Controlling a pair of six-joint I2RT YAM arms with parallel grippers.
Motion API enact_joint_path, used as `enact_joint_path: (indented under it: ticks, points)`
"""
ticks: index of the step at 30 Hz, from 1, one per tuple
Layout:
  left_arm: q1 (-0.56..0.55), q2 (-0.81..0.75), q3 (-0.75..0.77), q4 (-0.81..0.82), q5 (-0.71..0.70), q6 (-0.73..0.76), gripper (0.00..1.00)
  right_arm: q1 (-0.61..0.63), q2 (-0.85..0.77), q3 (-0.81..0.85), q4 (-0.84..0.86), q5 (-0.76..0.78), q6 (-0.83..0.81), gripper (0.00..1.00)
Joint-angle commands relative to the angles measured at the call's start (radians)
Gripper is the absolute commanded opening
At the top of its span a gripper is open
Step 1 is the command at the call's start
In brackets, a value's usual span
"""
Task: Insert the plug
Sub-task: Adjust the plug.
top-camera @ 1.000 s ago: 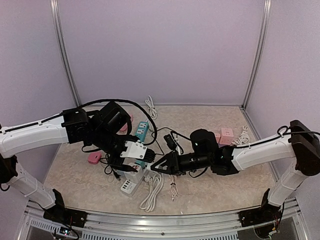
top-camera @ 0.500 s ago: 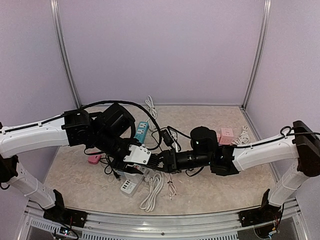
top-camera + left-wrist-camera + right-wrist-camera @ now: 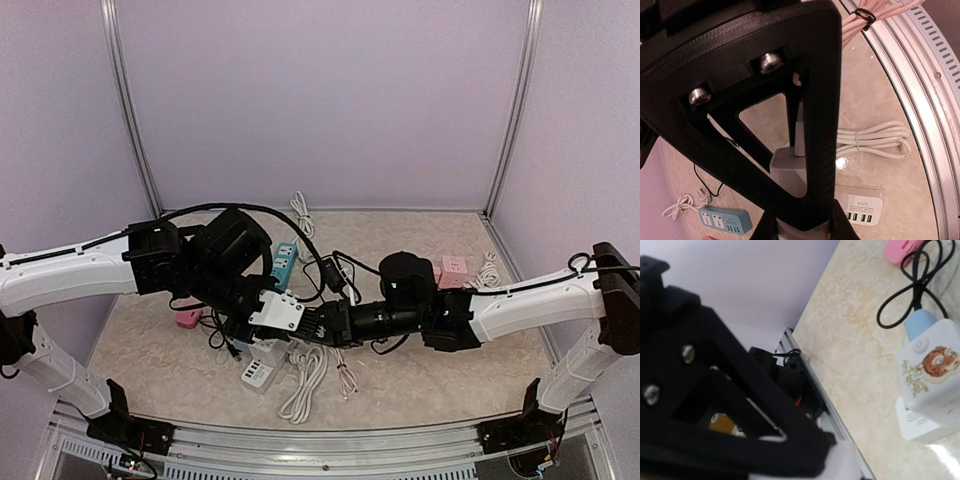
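Observation:
My two grippers meet tip to tip above the table's near middle. In the left wrist view, a white plug block (image 3: pixel 787 172) with its white cord (image 3: pixel 799 137) lies on the table, seen through the frame of my left gripper (image 3: pixel 800 225), which is shut on another whitish thing. From above, the left gripper (image 3: pixel 292 322) touches the right gripper (image 3: pixel 318 325). My right gripper (image 3: pixel 832 450) is partly open, with a blurred white thing (image 3: pixel 842 462) near its fingers; I cannot tell what it is. A white power strip (image 3: pixel 862 205) with green ports (image 3: pixel 255 372) lies just beyond the plug, below the grippers.
A white cube socket (image 3: pixel 927 372) with a cartoon face and a black cord stands close by. A teal strip (image 3: pixel 284 262), a coiled white cable (image 3: pixel 305 385), a pink piece (image 3: pixel 188 318) and pink cubes (image 3: pixel 452 268) lie around. The metal rail (image 3: pixel 930 100) runs along the near edge.
My left gripper has shifted right and slightly down and its jaws have closed. My right gripper has slid left until the two tips meet.

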Motion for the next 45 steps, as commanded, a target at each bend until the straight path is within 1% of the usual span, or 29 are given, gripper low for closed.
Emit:
enact_joint_path:
  ticks: [1,3,4,5,7,11,17,22,25,27,29,33,36,41,42,45]
  points:
    - [-0.005,0.004,0.027,-0.082,0.036,-0.05,0.0,0.027,-0.105,0.021,-0.102,0.109,-0.176,0.55]
    - [-0.003,0.01,0.043,-0.112,0.079,-0.062,0.0,0.049,-0.157,0.012,-0.185,0.215,-0.277,0.65]
    - [0.0,0.014,0.05,-0.122,0.096,-0.069,0.0,0.071,-0.18,0.014,-0.247,0.299,-0.352,0.67]
    - [0.0,0.021,0.058,-0.136,0.109,-0.08,0.0,0.093,-0.196,0.014,-0.285,0.361,-0.432,0.68]
    - [0.001,0.033,0.079,-0.153,0.126,-0.1,0.0,0.133,-0.212,-0.006,-0.292,0.445,-0.554,0.68]
    - [0.001,0.06,0.118,-0.17,0.126,-0.137,0.0,0.179,-0.216,-0.097,-0.13,0.448,-0.698,0.68]
    - [0.001,0.06,0.113,-0.166,0.157,-0.133,0.0,0.211,-0.209,-0.22,0.147,0.521,-0.86,0.67]
    - [0.001,0.069,0.121,-0.173,0.159,-0.133,0.0,0.218,-0.119,-0.149,0.121,0.525,-0.915,0.66]
    - [0.005,0.066,0.121,-0.174,0.179,-0.13,0.0,0.217,-0.092,-0.174,0.204,0.518,-0.936,0.65]
    - [0.007,0.064,0.121,-0.17,0.192,-0.131,0.0,0.217,-0.085,-0.192,0.272,0.509,-0.943,0.61]
    - [0.01,0.064,0.125,-0.17,0.205,-0.131,0.0,0.216,-0.078,-0.187,0.288,0.497,-0.943,0.54]
    - [0.011,0.072,0.139,-0.178,0.208,-0.131,0.0,0.217,-0.051,-0.147,0.259,0.486,-0.942,0.4]
    - [0.012,0.077,0.153,-0.187,0.22,-0.136,0.0,0.217,-0.03,-0.117,0.218,0.481,-0.946,0.31]
    - [0.013,0.065,0.143,-0.189,0.224,-0.13,0.0,0.217,-0.041,-0.1,0.204,0.471,-0.935,0.02]
    - [0.015,0.064,0.143,-0.19,0.23,-0.131,0.0,0.217,-0.045,-0.097,0.199,0.477,-0.928,0.0]
    - [0.022,0.063,0.15,-0.191,0.265,-0.138,0.0,0.216,-0.058,-0.092,0.186,0.502,-0.9,0.0]
